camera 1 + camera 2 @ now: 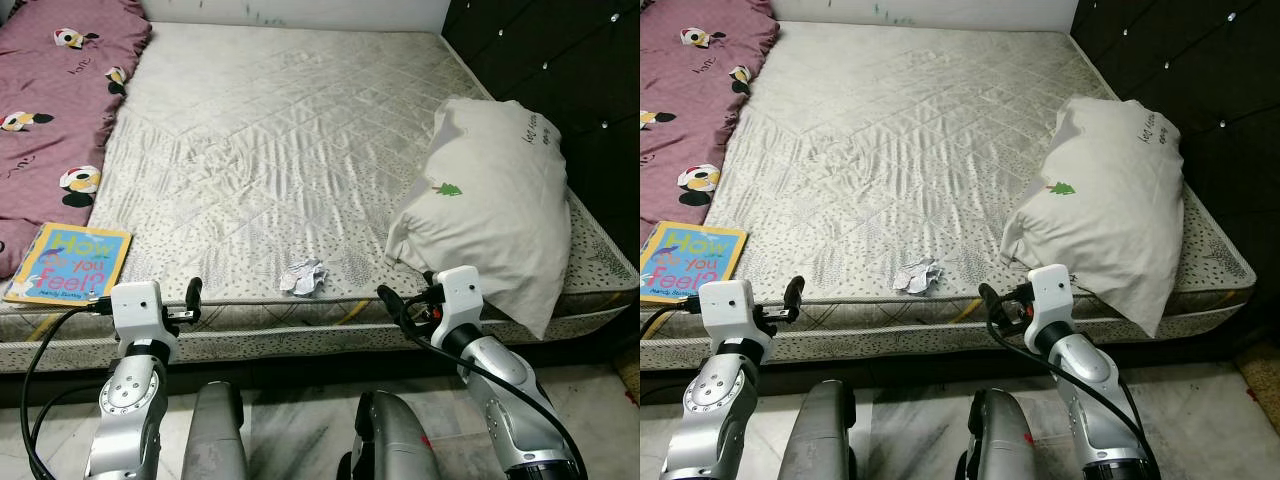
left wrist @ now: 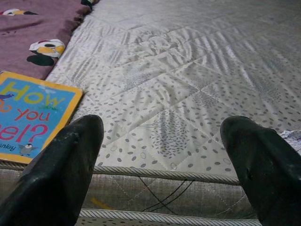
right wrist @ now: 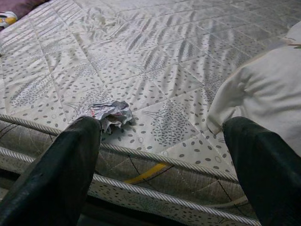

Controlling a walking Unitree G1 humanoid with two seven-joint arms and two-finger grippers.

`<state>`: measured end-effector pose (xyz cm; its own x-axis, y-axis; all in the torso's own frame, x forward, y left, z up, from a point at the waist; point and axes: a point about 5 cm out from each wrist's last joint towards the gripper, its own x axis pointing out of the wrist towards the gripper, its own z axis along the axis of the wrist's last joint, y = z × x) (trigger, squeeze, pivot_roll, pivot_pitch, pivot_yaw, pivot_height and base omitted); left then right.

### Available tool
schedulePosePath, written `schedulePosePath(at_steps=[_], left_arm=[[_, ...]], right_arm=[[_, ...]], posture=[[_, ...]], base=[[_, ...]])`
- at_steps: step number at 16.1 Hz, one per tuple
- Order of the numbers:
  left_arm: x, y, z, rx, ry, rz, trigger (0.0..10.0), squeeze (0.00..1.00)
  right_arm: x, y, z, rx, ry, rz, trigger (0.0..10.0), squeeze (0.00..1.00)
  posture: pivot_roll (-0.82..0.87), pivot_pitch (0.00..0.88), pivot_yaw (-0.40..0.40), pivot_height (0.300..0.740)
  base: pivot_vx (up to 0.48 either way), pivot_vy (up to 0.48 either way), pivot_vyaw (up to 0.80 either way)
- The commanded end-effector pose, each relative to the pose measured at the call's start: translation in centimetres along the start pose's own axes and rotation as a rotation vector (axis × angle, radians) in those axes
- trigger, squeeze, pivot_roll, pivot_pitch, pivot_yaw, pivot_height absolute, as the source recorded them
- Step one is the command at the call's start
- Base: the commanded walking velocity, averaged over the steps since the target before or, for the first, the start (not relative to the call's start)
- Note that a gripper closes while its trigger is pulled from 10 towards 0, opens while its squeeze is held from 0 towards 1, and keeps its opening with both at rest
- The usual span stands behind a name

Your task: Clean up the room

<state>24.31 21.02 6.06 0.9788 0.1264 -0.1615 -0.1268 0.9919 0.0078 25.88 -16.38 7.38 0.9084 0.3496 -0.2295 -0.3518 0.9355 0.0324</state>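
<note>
Nearest the robot, the left gripper (image 2: 162, 160) and the right gripper (image 3: 162, 160) hover at the mattress (image 1: 270, 150) edge, each with fingers spread wide and holding nothing. Just past the edge, between them, lies a crumpled paper scrap (image 1: 304, 276) (a shapeless wad with no clear long axis or heading). To the left, a picture book (image 1: 68, 262) lies flat near the corner, its long axis running away from the robot and its title upright to it. A light scrap likely slides or squashes if a finger pushes it before closing. The pillow (image 1: 490, 210) overhangs the front edge and could be dragged off. Farthest, the purple blanket (image 1: 55, 100) lies bunched.
</note>
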Motion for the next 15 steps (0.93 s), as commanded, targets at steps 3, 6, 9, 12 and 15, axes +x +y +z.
schedulePosePath(at_steps=[3, 6, 9, 12, 15], left_arm=[[0.16, -0.10, 0.16, 0.000, -0.001, -0.007, 10.0, 0.00], [0.22, -0.19, 0.22, -0.002, -0.004, -0.009, 10.0, 0.00], [0.30, -0.29, 0.25, 0.007, -0.005, -0.014, 10.0, 0.00], [0.34, -0.38, 0.29, 0.010, -0.005, -0.016, 10.0, 0.00], [0.34, -0.41, 0.27, 0.011, -0.002, -0.016, 10.0, 0.00]], right_arm=[[0.05, -0.31, -0.01, 0.005, 0.012, 0.004, 10.0, 0.00], [0.08, -0.40, 0.09, 0.004, 0.008, 0.002, 10.0, 0.00], [0.09, -0.41, 0.17, -0.001, 0.006, 0.003, 10.0, 0.00], [0.09, -0.45, 0.22, -0.004, 0.006, 0.005, 10.0, 0.00], [0.10, -0.37, 0.26, -0.006, 0.005, 0.019, 10.0, 0.00]], posture=[[0.00, 0.089, -0.080, 0.626], [0.00, 0.091, -0.080, 0.626], [-0.01, 0.092, -0.079, 0.626], [-0.01, 0.092, -0.080, 0.626], [-0.01, 0.094, -0.084, 0.626]], base=[[0.000, 0.480, 0.00], [0.000, 0.480, 0.00], [0.000, 0.000, 0.00], [0.000, 0.000, 0.00], [0.000, 0.000, 0.00]])
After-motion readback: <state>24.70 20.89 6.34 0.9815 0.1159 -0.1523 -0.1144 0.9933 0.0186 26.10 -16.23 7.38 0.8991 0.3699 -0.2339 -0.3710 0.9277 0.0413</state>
